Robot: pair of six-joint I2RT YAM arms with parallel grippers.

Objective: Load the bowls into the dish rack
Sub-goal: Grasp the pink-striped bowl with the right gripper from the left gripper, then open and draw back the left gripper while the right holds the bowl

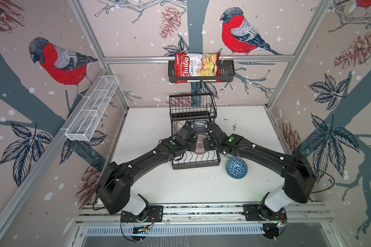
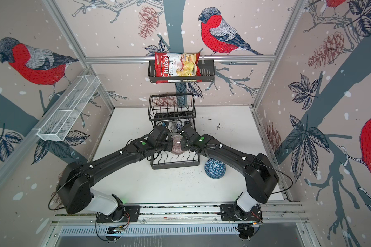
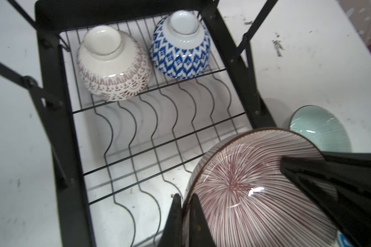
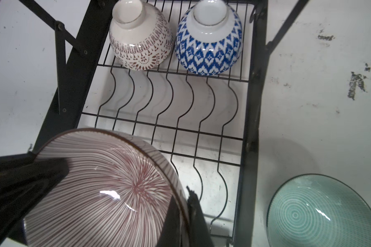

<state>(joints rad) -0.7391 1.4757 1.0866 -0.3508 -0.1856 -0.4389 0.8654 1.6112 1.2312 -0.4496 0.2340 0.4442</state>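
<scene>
Gripping the mauve striped bowl (image 3: 255, 192) over the dish rack (image 3: 51, 85), left claw (image 3: 184, 200) on its 9 o'clock rim, right claw (image 4: 183, 205) at 3.

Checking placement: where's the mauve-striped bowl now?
Mid-scene in both top views: the mauve-striped bowl is over the wavy lower tier of the dish rack, rim pinched by the left claw and right claw, short of the two upturned bowls.

dish rack (image 1: 196, 165): black wire, two tiers, upright on surface (image 1: 180, 188) | I see mauve-striped bowl (image 3: 244, 192) tilted over wavy lower tier, rim pinched by left tool (image 3: 183, 216) and right tool (image 4: 183, 213) | white dotted bowl (image 3: 114, 64), blue-diamond bowl (image 3: 180, 49) inverted side by side at tier's far end | pale green bowl (image 4: 321, 213) upright on surface just beside rack | blue-triangle bowl (image 1: 236, 171) upright on surface near rack
</scene>
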